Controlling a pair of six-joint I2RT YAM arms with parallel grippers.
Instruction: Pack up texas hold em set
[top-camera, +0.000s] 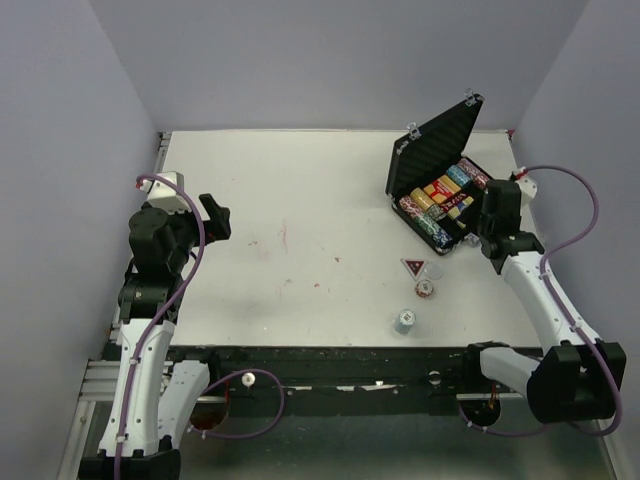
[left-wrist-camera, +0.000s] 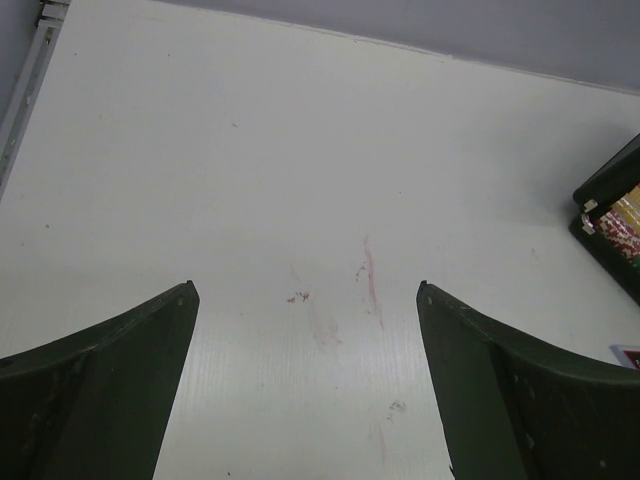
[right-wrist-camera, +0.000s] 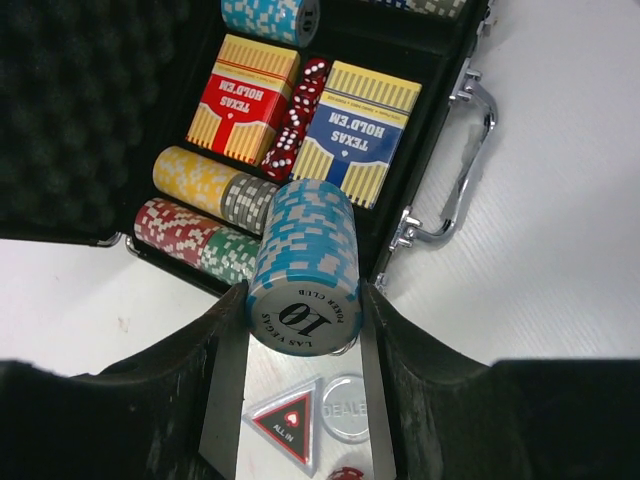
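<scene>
Overhead, the black ribbed case (top-camera: 437, 150) stands open at the far right of the white bench (top-camera: 300, 200), its lid tilted up and multicoloured chip rows (top-camera: 440, 200) lying in the tray. The right arm (top-camera: 520, 270) reaches to the case's near right corner. Just in front of the case lie a dark triangular marker (top-camera: 412, 267) and a clear disc (top-camera: 433, 270) side by side. Nearer the arms are a small reddish chip stack (top-camera: 425, 289) and then a bluish chip stack (top-camera: 405, 321). The left arm (top-camera: 160, 250) sits well apart at the left, with the left fingers (top-camera: 215, 215) over bare bench.

From the left wrist, the left fingers (left-wrist-camera: 110, 385) are spread wide and released, holding nothing, above faint red smears (left-wrist-camera: 370, 280). A corner of the case (left-wrist-camera: 610, 210) shows at the right edge.

From the right wrist, the right fingers (right-wrist-camera: 170, 400) clamp both sides of a blue-and-white chip roll (right-wrist-camera: 305, 260), its end face marked 10, at the case's front edge. Whether it rests in a slot I cannot tell. Inside are two card decks, red (right-wrist-camera: 240, 100) and blue (right-wrist-camera: 350, 130), with red dice (right-wrist-camera: 295, 110) between them. There are also a yellow-and-grey row (right-wrist-camera: 215, 190) and a red-and-green row (right-wrist-camera: 195, 240). The silver handle (right-wrist-camera: 465, 150) is at the right.
</scene>
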